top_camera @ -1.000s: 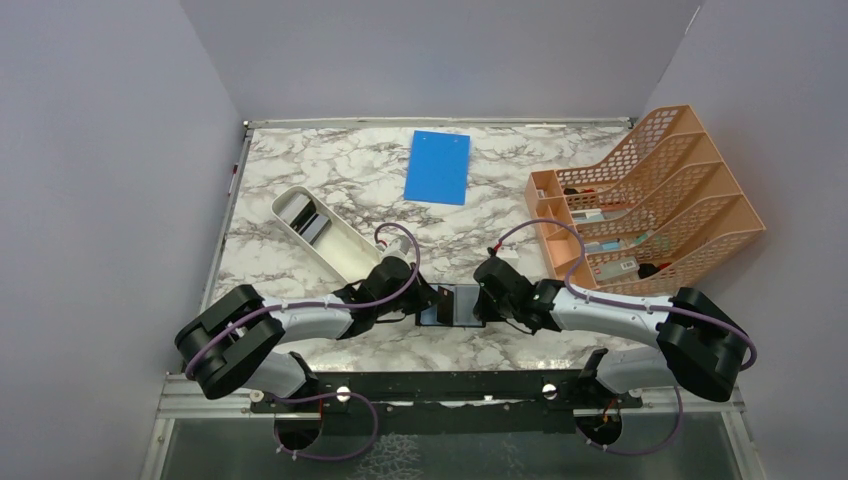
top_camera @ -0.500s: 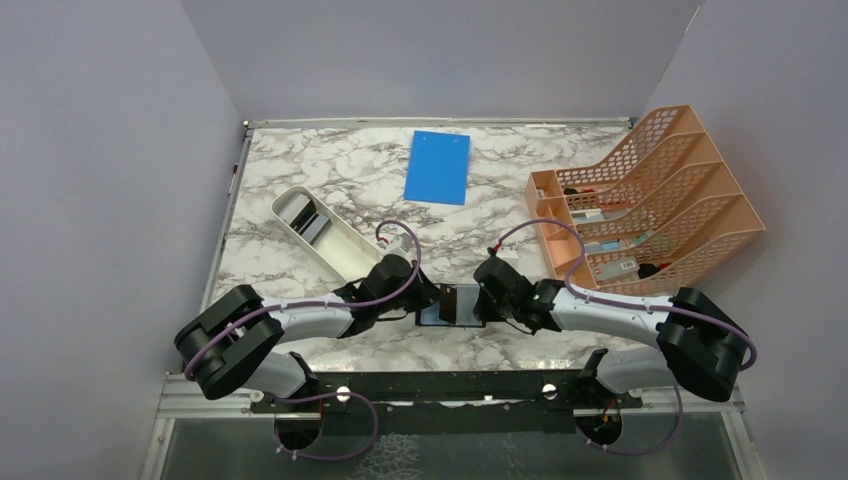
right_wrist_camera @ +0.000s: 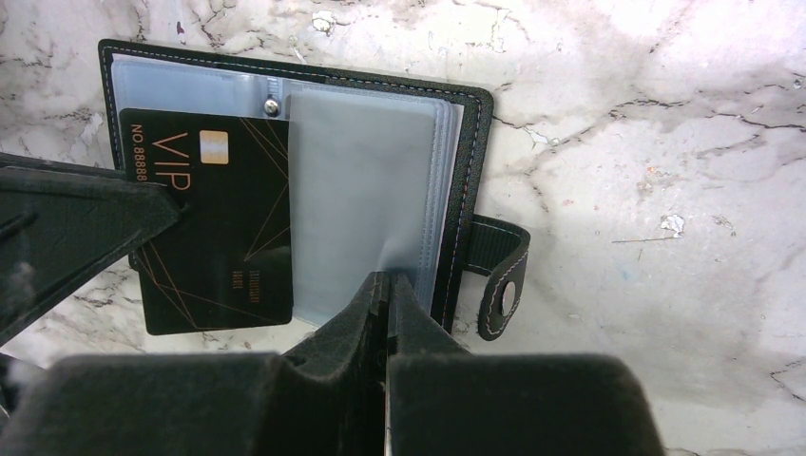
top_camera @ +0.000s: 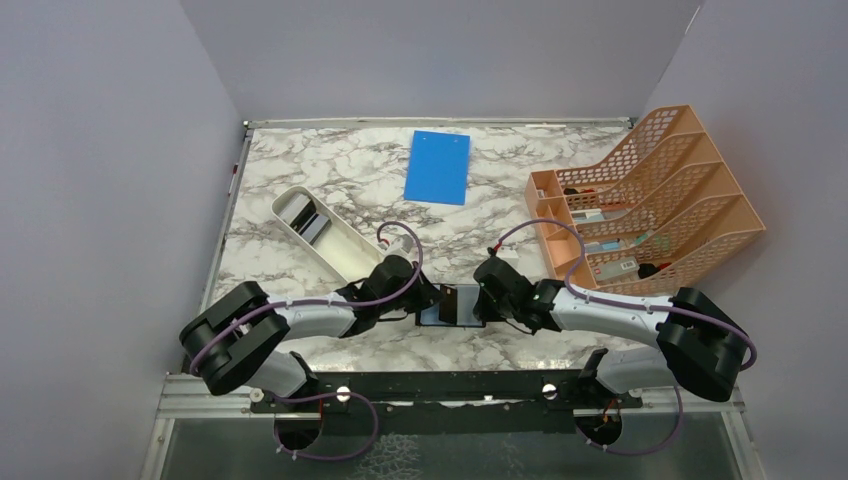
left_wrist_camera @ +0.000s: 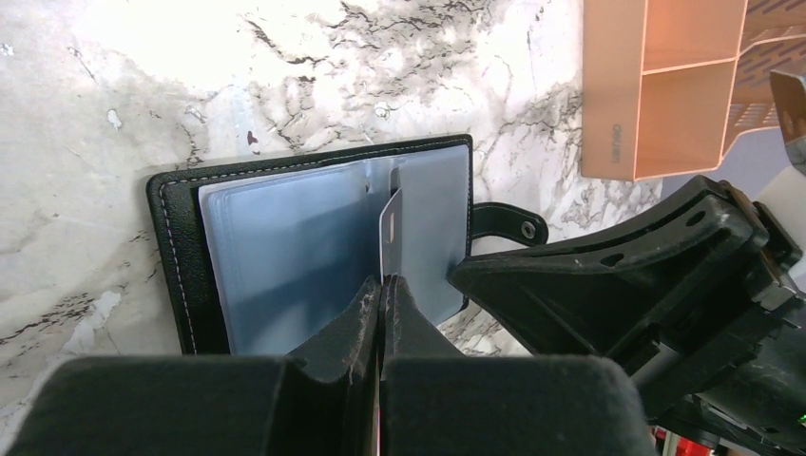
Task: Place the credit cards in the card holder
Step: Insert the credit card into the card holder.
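Observation:
The card holder [right_wrist_camera: 366,171] lies open on the marble near the table's front edge, grey-blue pockets up, snap tab [right_wrist_camera: 502,285] hanging out to one side. My left gripper [left_wrist_camera: 383,280] is shut on a black credit card [right_wrist_camera: 219,223] marked VIP, held edge-on [left_wrist_camera: 390,223] in the left wrist view, its far end over the pockets. My right gripper [right_wrist_camera: 388,277] is shut on a clear pocket sleeve of the card holder [left_wrist_camera: 276,247], lifting its edge. In the top view both grippers [top_camera: 432,300] [top_camera: 478,300] meet over the holder [top_camera: 455,305].
A white oblong tray [top_camera: 345,250] with dark cards in its far end stands to the back left. A large blue board [top_camera: 440,165] lies at the back. An orange mesh rack [top_camera: 650,210] fills the right side and shows close by [left_wrist_camera: 656,85] in the left wrist view.
The left arm has edged slightly toward the card holder with the card. The right gripper keeps its hold on the sleeve.

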Controlling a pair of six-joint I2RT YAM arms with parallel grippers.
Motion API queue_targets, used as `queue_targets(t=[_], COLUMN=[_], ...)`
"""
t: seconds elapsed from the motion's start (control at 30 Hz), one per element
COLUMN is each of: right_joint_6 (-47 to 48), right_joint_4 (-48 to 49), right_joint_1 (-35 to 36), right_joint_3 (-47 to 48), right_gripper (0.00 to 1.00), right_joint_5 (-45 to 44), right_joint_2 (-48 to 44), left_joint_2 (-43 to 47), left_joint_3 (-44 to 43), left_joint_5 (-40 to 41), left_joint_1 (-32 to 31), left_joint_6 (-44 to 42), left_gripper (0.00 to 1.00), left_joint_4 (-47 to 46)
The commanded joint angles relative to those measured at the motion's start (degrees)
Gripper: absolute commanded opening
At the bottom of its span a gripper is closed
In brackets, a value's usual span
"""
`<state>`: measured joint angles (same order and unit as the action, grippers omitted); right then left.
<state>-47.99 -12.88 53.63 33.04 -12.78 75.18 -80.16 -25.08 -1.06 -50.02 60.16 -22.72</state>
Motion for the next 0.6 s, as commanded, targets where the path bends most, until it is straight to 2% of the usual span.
queue_targets(t=[0.0, 0.37, 0.57], right_joint_6=[0.6, 0.4, 0.2], right_joint_4=[-1.5, -1.0, -2.2], right_joint_1=[-0.1, -0.1, -0.1], right_joint_3=[-1.6, -1.8, -1.8], right_gripper=[0.04, 0.05, 0.06], right_joint_5=[-1.4, -1.3, -1.4], right_joint_2=[0.0, 0.4, -0.3], left_joint_2=[-1.6, -3.7, -4.3], left_joint_3=[-1.3, -1.9, -1.8], left_joint_5=[0.0, 0.3, 3.5], left_joint_1=[-0.4, -0.4, -0.4], left_joint_6=[-1.0, -1.4, -3.2], left_gripper=[0.0, 0.0, 0.0], left_joint_4=[-1.6, -2.0, -1.9])
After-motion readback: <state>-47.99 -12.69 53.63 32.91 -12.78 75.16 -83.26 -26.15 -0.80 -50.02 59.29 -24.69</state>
